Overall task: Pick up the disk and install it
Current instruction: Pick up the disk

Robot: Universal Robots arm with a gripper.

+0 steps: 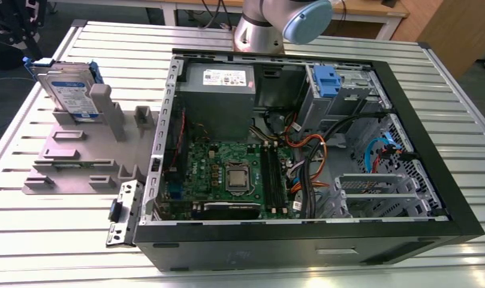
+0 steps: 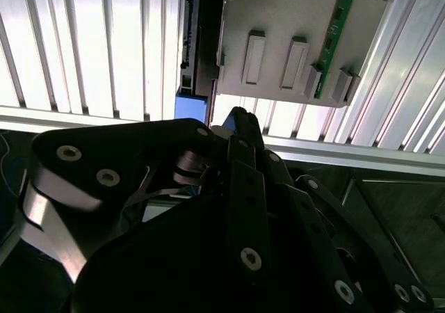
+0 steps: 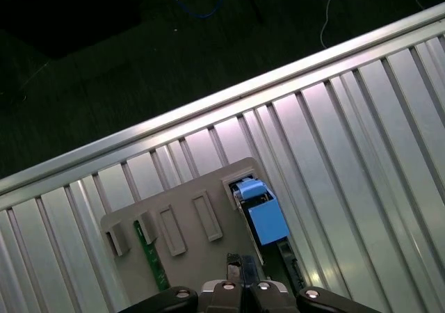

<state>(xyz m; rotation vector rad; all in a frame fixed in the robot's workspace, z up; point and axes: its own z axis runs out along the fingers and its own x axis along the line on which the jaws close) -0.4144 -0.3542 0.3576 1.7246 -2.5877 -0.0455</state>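
Alignment matters — the end effector (image 3: 238, 266), narrow and empty, hangs above the disk (image 3: 263, 212) standing in its grey holder (image 3: 188, 264); centring squarely over its blue carrier edge, jaws widened, looks wise.

Hard glare on the slatted table (image 2: 90, 49), claw (image 2: 240, 122) in shadow

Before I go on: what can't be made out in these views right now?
- Disk lower end, exterior view: hidden in the grey holder slot.
- Most of the arm, exterior view: cut off by the top edge.
- Disk's label face, first wrist view: turned edge-on to the camera.
- Drive bay interior, exterior view: shadowed and too small.
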